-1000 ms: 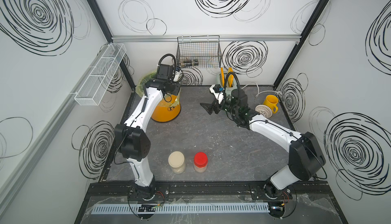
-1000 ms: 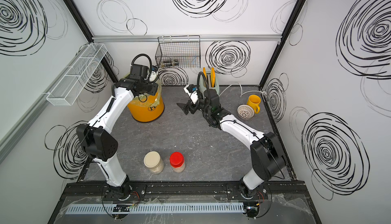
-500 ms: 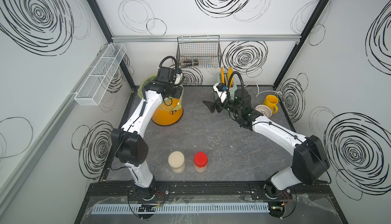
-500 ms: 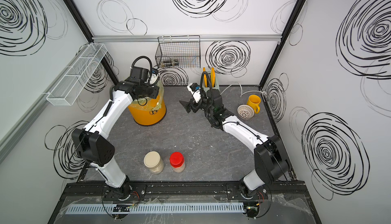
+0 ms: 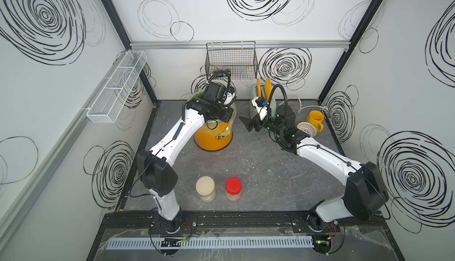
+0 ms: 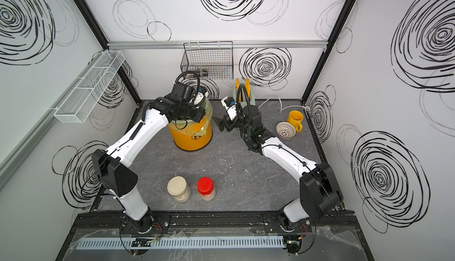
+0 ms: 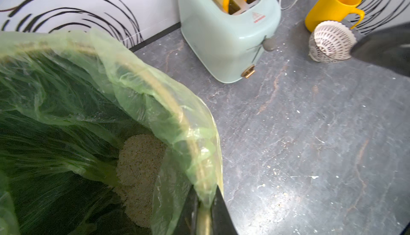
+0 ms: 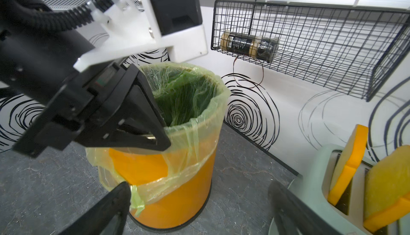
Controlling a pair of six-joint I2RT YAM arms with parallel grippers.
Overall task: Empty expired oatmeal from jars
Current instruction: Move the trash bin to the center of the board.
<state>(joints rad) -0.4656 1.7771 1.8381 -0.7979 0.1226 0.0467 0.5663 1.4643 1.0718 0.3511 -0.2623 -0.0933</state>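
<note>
In both top views the cream-lid jar (image 5: 206,191) (image 6: 179,187) and the red-lid jar (image 5: 233,190) (image 6: 206,187) stand upright at the lower middle of the frame; they are side by side on the desk (image 5: 258,173), the cream one to the left, well apart from both arms. Both lids are on; pale oatmeal (image 5: 208,199) shows through the clear walls. The bucket (image 5: 213,141) stands in the upper middle; the left fingers (image 5: 225,117) are at its right rim. The right fingers (image 5: 246,124) hang just right of the bucket; a mug (image 5: 314,120) stands at the right edge of the desk.

In the left wrist view the left fingers (image 7: 219,214) are clenched on the bucket rim; the green liner (image 7: 133,103) folded over the rim is caught between them. A heap of oatmeal (image 7: 138,167) lies at the bottom of the liner; past the bucket stand a toaster (image 7: 226,36) and the mug, with a white strainer (image 7: 330,43) just beside the mug.

In the right wrist view the right fingers (image 8: 106,211) are spread wide, with nothing between them; they face the bucket. The left fingers (image 8: 137,120) grasp its near rim; a wire basket (image 8: 332,45) on the wall holds a dark bottle (image 8: 248,43) lying on its side.
</note>
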